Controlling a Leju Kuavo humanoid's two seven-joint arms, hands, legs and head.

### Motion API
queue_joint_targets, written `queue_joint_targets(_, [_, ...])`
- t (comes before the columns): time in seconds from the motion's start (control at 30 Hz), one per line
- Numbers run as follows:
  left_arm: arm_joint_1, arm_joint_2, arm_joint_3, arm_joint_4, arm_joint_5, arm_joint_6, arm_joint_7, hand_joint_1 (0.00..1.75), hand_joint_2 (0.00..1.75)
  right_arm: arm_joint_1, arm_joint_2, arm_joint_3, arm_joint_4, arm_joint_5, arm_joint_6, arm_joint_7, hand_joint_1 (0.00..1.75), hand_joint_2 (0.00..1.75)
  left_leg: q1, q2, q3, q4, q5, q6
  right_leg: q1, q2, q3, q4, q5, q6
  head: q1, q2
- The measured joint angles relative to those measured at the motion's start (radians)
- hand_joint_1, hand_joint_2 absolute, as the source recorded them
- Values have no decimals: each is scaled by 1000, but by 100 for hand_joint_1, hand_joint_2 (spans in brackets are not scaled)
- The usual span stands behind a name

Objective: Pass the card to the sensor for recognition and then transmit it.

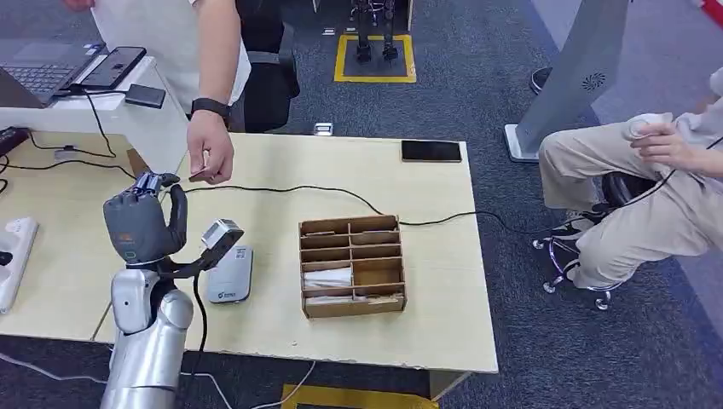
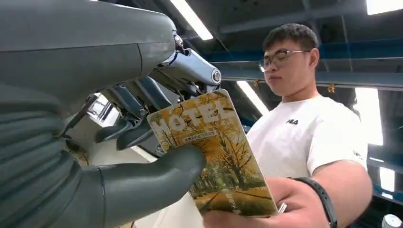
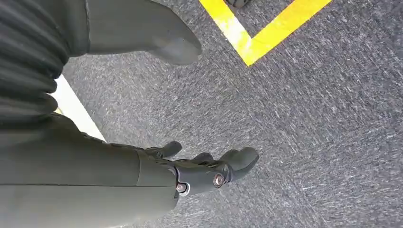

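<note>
Handover underway: left robot hand pinches the card a person's hand also holds; next, carry it to the sensor beside that hand, while the right robot hand hangs loosely apart, holding nothing.

Head looks down; wrists close, left upward.

cardboard organizer, phone, laptop

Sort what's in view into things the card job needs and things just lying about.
Job:
yellow hotel card, pinched by left hand and a person's hand
grey card sensor

Lying about:
cardboard divider box
black phone
laptop
white power strip
</note>
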Motion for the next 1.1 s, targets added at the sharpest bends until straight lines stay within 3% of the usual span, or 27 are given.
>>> queue_joint_targets(0.13, [1,-5,22,0,-60,0,11,175,175,-1,0,0,2,-1,-2,-3,0,175,0,0,0,0,0,0,0,0,0,0,0,0,0,0])
queue_joint_targets(0.37, [37,31,28,18,-185,0,135,175,175,-1,-6,0,10,-2,1,-4,0,175,0,0,0,0,0,0,0,0,0,0,0,0,0,0])
queue_joint_targets(0.8, [98,78,23,140,-237,0,287,175,175,-1,-8,-6,12,14,7,-6,0,175,0,0,0,0,0,0,0,0,0,0,0,0,0,0])
queue_joint_targets(1.1, [118,91,0,257,-240,0,350,175,175,-2,-8,-18,11,11,8,-3,0,175,0,0,0,0,0,0,0,0,-1,0,0,0,0,0])
